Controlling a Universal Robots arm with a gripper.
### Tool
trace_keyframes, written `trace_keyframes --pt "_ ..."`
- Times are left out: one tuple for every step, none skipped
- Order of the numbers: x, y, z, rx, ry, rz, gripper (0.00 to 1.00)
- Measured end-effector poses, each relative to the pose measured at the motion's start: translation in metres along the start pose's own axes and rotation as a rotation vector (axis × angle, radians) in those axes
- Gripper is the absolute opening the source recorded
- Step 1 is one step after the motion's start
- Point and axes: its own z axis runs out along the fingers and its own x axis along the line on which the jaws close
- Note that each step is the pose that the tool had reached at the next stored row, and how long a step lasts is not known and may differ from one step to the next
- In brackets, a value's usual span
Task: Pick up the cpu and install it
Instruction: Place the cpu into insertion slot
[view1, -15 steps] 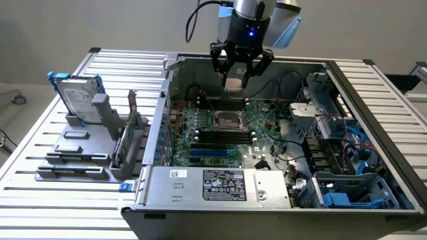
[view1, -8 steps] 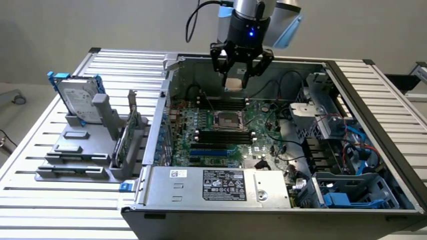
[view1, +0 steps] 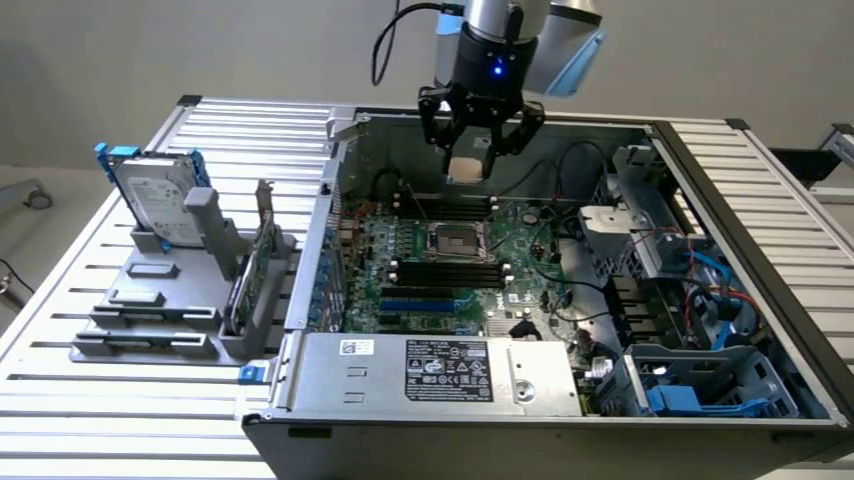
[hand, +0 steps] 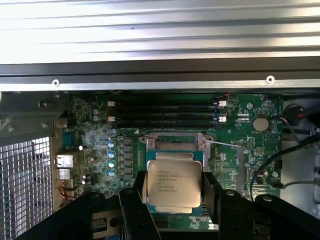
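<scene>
Cpu (hand: 174, 186) is clamped by two opposite edges between the fingers of the gripper (view1: 478, 150), lying flat with its metal top facing up. In the exterior view it hangs at upper centre, over the open computer case (view1: 534, 450). The socket (view1: 454, 240) lies lower, near frame centre, clearly apart from the chip, which I judge is not yet seated.

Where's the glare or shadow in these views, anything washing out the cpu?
Wrist view: the cpu between the jaws carries a soft pale sheen, markings legible; the case rim is brightly lit. Exterior view: even room light; the cpu reads as a pale patch, the motherboard lies in the case's shade, and a blue light glows on the wrist.
</scene>
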Motion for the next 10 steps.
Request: trace_keyframes --pt "-0.0001 0.0000 0.0011 -0.0015 -0.0008 0.019 0.54" --pt "-0.0002 -0.0001 0.0022 -0.0029 -0.0015 0.038 0.54" --pt "-0.0002 -0.0001 0.0032 -0.0042 -0.0022 0.055 0.54" --pt "-0.0003 -0.0002 0.0042 -0.0056 -0.0029 0.073 0.54" --pt "-0.0004 -0.0002 0.0051 -0.0069 -0.0036 0.091 0.54" --pt "-0.0004 -0.0002 0.0061 -0.0083 -0.0043 0.109 0.54" --pt "-0.0005 -0.0003 0.0070 -0.0096 -0.0050 0.127 0.54" --pt "-0.0006 -0.0003 0.0079 -0.0111 -0.0057 0.146 0.54" --pt "-0.0007 -0.0004 0.0089 -0.0125 -0.0065 0.164 0.54" --pt "-0.0007 -0.0004 0.0097 -0.0138 -0.0072 0.182 0.54"
